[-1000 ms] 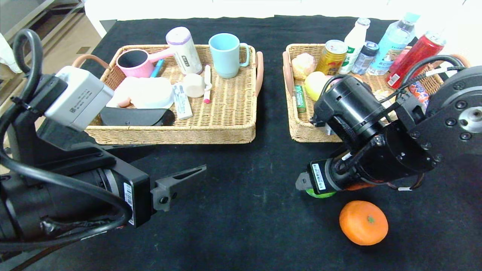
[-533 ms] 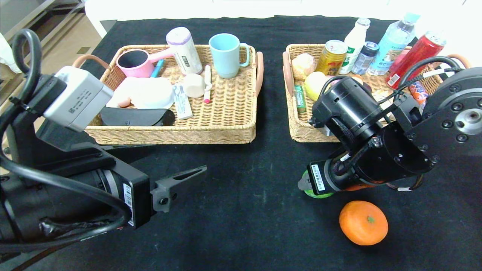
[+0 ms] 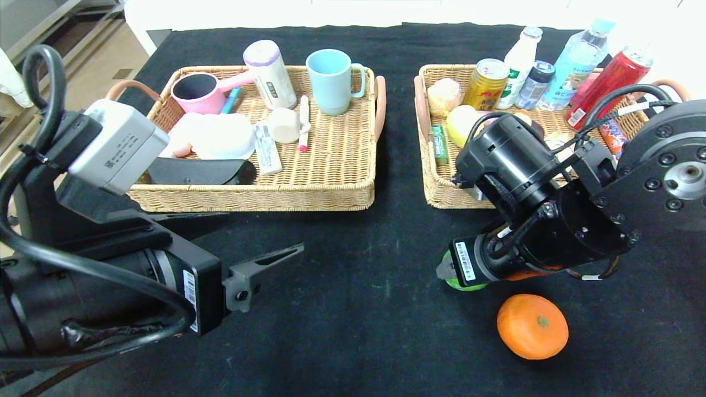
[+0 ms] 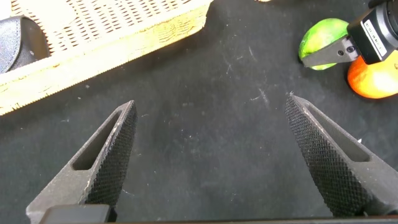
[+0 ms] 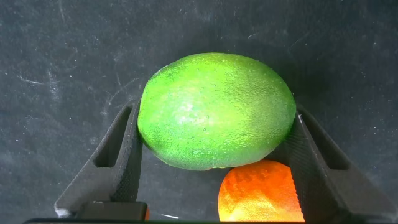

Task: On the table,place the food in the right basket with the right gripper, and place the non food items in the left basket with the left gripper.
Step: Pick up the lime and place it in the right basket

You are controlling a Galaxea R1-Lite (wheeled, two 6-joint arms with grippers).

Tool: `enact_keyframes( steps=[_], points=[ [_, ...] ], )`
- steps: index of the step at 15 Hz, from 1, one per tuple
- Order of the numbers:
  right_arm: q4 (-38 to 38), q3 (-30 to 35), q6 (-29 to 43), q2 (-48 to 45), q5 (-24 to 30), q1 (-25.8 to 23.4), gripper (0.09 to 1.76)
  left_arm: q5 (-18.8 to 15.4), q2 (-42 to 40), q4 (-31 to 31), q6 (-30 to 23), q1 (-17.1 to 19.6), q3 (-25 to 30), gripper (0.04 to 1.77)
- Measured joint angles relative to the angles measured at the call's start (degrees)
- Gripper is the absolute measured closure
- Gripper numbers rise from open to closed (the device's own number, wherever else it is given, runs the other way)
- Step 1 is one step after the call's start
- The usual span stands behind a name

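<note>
Gripping step: your right gripper (image 5: 214,165) is clamped on the lime (image 5: 216,111); next, lift it to the right basket (image 3: 436,190); left gripper (image 4: 211,158) idles wide.

right gripper (image 5: 214,155) has closed on the lime (image 5: 216,110) since 1 s ago

Head camera: high, facing forward and down over the whole black surface (image 3: 353,309). Left wrist camera: low, looking across the surface at middle range. Right wrist camera: close up on the lime (image 5: 216,111). All three views share the lime and orange (image 3: 532,326).
</note>
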Motion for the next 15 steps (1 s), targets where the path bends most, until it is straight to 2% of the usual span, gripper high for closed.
enact_keyframes(
  steps=[7, 10, 15],
  points=[
    [0.35, -1.29, -0.50, -3.24, -3.17, 1.19, 0.49, 0.00, 0.17, -0.07, 0.62, 0.00, 0.26, 0.09],
    [-0.06, -2.62, -3.36, -5.92, -3.43, 1.19, 0.49, 0.00, 0.17, -0.07, 0.71, 0.00, 0.28, 0.09],
    [-0.37, -10.14, -8.53, -8.18, -4.39, -1.62, 0.49, 0.28, 0.06, -0.29, 2.02, -0.91, 0.91, 0.09]
  ],
)
